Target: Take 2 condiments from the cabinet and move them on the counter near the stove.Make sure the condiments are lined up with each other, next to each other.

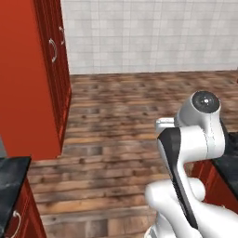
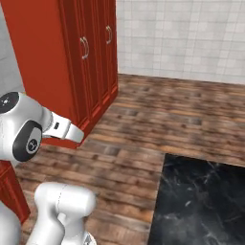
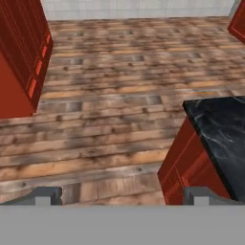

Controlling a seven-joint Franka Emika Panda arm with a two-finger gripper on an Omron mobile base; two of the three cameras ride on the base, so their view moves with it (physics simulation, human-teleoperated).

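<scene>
In the hand view my gripper (image 3: 124,196) is open, its two dark fingertips (image 3: 48,195) set wide apart with wooden floor and a corner of a red cabinet between them. It hangs above the floor, pointing down and forward. A black marble-look counter (image 1: 11,179) on a red base cabinet with a short handle sits at the lower left of the left base view. The condiments, the cabinet and the stove are out of view.
A tall red floor-standing cupboard (image 1: 28,79) (image 2: 72,57) with curved silver handles stands on the left. A black-topped red block (image 3: 215,129) (image 2: 201,201) lies close on the right. Between them runs open wooden floor (image 1: 125,125) up to a white tiled wall (image 1: 148,32).
</scene>
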